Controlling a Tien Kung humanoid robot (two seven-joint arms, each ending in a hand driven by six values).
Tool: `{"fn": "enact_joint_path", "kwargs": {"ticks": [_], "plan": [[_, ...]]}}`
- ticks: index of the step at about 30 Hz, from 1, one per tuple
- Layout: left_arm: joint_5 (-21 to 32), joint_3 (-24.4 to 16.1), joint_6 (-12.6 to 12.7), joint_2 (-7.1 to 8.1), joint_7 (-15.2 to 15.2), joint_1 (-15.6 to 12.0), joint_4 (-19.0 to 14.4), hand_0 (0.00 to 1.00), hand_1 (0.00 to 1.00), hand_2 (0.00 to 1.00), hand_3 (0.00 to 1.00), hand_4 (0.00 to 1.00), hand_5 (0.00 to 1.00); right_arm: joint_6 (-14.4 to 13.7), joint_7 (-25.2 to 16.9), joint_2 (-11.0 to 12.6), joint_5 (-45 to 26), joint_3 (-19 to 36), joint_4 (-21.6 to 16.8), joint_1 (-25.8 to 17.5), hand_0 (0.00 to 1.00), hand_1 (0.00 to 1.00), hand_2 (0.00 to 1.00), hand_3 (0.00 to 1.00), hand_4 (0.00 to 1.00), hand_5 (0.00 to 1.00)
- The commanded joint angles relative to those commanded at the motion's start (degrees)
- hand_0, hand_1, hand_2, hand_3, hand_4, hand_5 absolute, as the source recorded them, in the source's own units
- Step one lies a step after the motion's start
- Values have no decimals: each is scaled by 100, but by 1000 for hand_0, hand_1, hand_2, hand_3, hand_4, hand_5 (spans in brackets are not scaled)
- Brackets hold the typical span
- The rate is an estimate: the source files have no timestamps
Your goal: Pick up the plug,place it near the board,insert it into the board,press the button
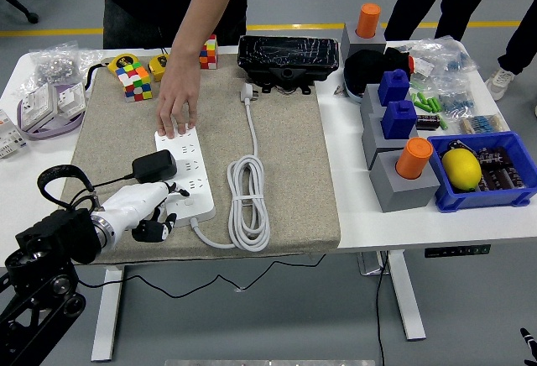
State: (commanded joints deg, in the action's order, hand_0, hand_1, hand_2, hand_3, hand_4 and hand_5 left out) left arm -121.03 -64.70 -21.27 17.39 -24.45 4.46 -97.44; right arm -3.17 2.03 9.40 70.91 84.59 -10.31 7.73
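A black plug (pixel 154 165) with a thin black cord stands in the left side of the white power strip (pixel 191 175), which lies on the beige mat (pixel 285 164). My left hand (pixel 156 215) sits just near-left of the strip's near end. It is apart from the plug and holds nothing; its black-tipped fingers are curled under, and one tip points toward the strip. A person's hand (pixel 178 107) presses the strip's far end down. The strip's own white cable (pixel 249 206) lies coiled to its right.
Colour cubes (pixel 134 79) and a yellow tape measure (pixel 120 62) lie at the mat's far left, a black box (pixel 289 54) at its far edge. Grey blocks with blue and orange pegs (pixel 401 143) and a blue bin (pixel 478 173) stand on the right.
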Motion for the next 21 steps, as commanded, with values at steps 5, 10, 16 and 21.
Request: {"fn": "enact_joint_path", "kwargs": {"ticks": [5, 10, 16, 21], "plan": [[46, 18, -33, 15, -45, -1, -92, 159, 2, 124, 825, 442, 2, -1, 0, 3, 2, 4, 0, 0, 860, 823, 795, 822, 998, 998], [62, 39, -53, 29, -63, 5, -86, 157, 2, 121, 807, 421, 2, -4, -3, 10, -6, 2, 0, 11, 859, 824, 795, 823, 998, 998], [61, 58, -66, 30, -67, 11, -68, 157, 2, 120, 773, 423, 2, -8, 0, 13, -2, 12, 0, 15, 857, 824, 795, 823, 998, 998], [47, 80, -52, 44, -56, 15, -27, 157, 2, 120, 773, 423, 2, -9, -4, 17, -20, -1, 0, 23, 857, 824, 795, 823, 998, 998]]}}
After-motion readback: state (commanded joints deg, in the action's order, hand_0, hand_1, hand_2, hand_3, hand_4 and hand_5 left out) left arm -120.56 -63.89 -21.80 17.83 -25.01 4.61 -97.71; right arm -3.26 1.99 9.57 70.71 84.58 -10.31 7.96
